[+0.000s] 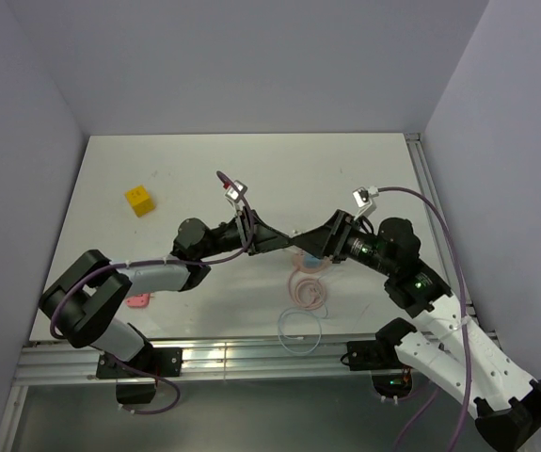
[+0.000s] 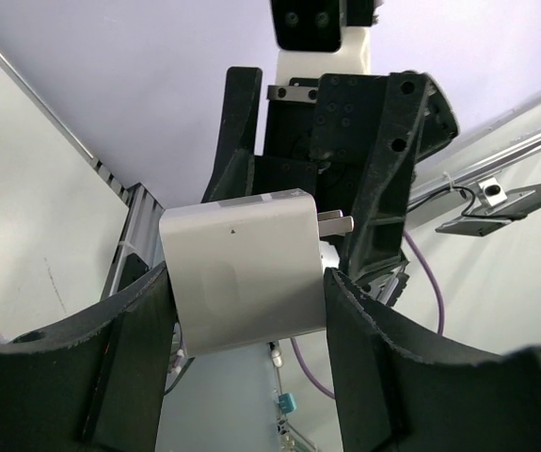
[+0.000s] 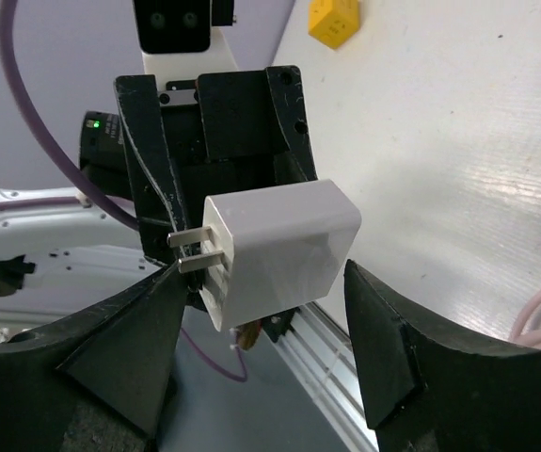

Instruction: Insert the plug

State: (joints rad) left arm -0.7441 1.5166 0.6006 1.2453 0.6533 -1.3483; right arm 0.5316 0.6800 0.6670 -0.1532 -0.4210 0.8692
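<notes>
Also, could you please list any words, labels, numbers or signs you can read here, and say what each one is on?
No readable words or numbers anywhere.
white adapter block: only a tiny dark triangle mark on its face, no lettering.
yellow cube: any marking is too blurred to read.

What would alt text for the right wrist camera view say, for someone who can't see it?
A white adapter block with two metal prongs sits between the right gripper's open black fingers, the left gripper close behind it. A yellow cube lies on the white table beyond.
</notes>
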